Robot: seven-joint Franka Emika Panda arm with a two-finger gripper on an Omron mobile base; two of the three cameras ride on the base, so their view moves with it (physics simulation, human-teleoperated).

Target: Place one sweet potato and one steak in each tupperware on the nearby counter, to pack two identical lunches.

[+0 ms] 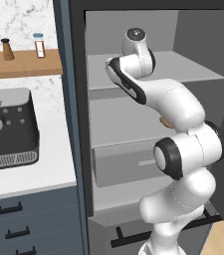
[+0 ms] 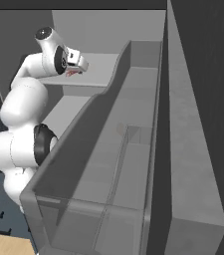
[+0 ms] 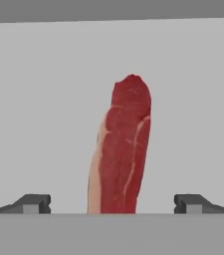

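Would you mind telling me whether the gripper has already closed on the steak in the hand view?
No, the gripper is open, its fingertips standing well apart on either side of the steak.

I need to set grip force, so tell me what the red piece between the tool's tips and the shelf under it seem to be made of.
Steak: looks like raw meat, deep red with pale marbling lines and a pinkish fat edge, matte. Shelf: flat, uniform light grey, no grain or gloss; probably painted or plastic-like board, hard to tell. The tool stands open around the steak.
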